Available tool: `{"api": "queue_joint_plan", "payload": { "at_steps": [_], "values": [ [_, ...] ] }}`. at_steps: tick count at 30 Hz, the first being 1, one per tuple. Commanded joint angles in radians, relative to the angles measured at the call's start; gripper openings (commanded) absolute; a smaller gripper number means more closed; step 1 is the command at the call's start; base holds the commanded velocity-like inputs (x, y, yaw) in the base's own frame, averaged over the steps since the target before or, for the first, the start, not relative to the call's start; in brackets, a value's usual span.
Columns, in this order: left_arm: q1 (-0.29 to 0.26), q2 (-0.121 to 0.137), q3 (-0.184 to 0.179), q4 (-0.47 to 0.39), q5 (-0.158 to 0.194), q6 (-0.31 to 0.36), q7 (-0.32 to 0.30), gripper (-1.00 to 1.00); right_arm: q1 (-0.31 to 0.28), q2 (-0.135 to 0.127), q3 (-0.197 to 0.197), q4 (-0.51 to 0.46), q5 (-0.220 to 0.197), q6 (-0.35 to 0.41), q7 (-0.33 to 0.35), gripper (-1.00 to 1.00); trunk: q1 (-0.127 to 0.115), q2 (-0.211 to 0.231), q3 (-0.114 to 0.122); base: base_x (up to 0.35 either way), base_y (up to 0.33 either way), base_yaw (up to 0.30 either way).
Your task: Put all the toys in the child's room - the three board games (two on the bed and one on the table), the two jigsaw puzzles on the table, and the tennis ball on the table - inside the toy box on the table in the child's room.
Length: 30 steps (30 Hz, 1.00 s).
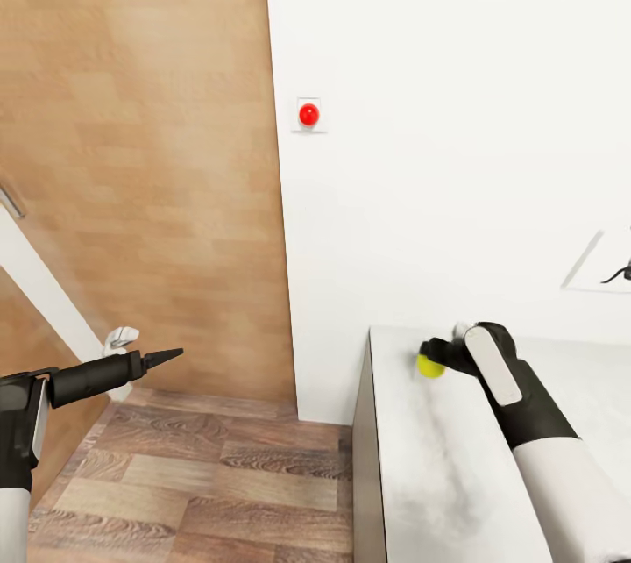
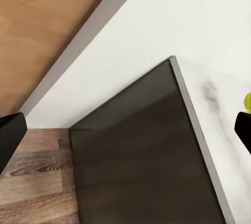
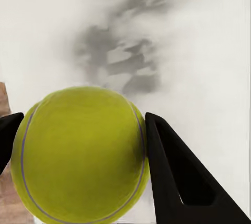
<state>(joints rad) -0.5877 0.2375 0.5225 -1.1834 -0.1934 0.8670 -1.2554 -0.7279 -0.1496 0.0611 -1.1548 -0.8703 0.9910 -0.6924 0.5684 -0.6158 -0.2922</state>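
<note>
Pale marbled table (image 1: 421,475) lies under the right gripper (image 1: 436,359), whose two black fingers (image 3: 178,182) clamp the yellow-green tennis ball (image 3: 81,156) from both sides, near the table's far corner by the white wall (image 1: 456,151). A red button (image 1: 308,114) sits on that wall, well above the gripper. The right arm reaches forward over the tabletop. The left gripper (image 1: 166,356) points sideways over the wood floor (image 1: 202,484) toward the table; I cannot tell whether it is open or closed.
</note>
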Motion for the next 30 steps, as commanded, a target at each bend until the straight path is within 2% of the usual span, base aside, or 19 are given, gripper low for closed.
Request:
{"api": "queue_joint_plan", "payload": {
  "at_steps": [1, 4, 6, 9, 12, 17, 20, 26, 28, 30],
  "values": [
    [-0.001, 0.0, 0.002, -0.001, -0.011, 0.009, -0.01, 1.0, 0.016, -0.009, 0.0, -0.048, -0.015, 0.015, 0.001, -1.0, 0.0, -0.001, 0.0, 0.0, 0.0, 0.0],
    [-0.001, 0.0, 0.002, -0.001, -0.011, 0.009, -0.011, 1.0, 0.082, -0.021, -0.032, -0.186, -0.031, 0.049, 0.061, -1.0, 0.0, -0.001, 0.005, 0.0, 0.0, 0.0],
    [-0.001, 0.0, 0.002, -0.001, -0.01, 0.009, -0.012, 1.0, 0.156, -0.024, -0.089, -0.294, -0.067, 0.056, 0.135, -1.0, 0.0, -0.001, 0.008, 0.0, 0.0, 0.0],
    [-0.001, 0.001, 0.006, -0.001, -0.009, 0.009, -0.014, 1.0, 0.249, -0.024, -0.157, -0.367, -0.127, 0.056, 0.245, -1.0, 0.0, -0.001, 0.013, 0.0, 0.0, 0.0],
    [-0.001, 0.001, 0.008, -0.001, -0.009, 0.009, -0.015, 1.0, 0.309, -0.024, -0.219, -0.387, -0.162, 0.056, 0.402, -1.0, 0.0, -0.001, 0.018, 0.0, 0.0, 0.0],
    [-0.001, 0.002, 0.009, -0.001, -0.008, 0.009, -0.016, 1.0, 0.418, -0.021, -0.278, -0.391, -0.166, 0.039, 0.712, -1.0, 0.0, -0.001, 0.026, 0.0, -0.001, 0.0],
    [-0.002, 0.001, 0.01, -0.001, -0.008, 0.009, -0.017, 1.0, 0.461, -0.024, -0.307, -0.397, -0.168, 0.0, 0.785, -1.0, 0.0, -0.001, 0.03, 0.0, -0.06, 0.0],
    [-0.002, 0.002, 0.011, -0.005, -0.006, 0.01, -0.024, 1.0, 0.476, -0.023, -0.33, -0.395, -0.166, -0.02, 0.887, -1.0, 0.0, -0.001, 0.04, 0.0, -0.068, 0.0],
    [-0.002, 0.002, 0.01, -0.005, -0.006, 0.012, -0.057, 1.0, 0.475, -0.024, -0.334, -0.395, -0.165, -0.022, 0.906, -1.0, 0.0, -0.001, 0.043, 0.0, -0.012, 0.0],
    [-0.001, 0.002, 0.01, -0.005, -0.007, 0.015, -0.114, 1.0, 0.475, -0.024, -0.337, -0.395, -0.165, -0.024, 0.928, -1.0, 0.0, -0.001, 0.046, 0.0, -0.005, 0.0]
  ]
}}
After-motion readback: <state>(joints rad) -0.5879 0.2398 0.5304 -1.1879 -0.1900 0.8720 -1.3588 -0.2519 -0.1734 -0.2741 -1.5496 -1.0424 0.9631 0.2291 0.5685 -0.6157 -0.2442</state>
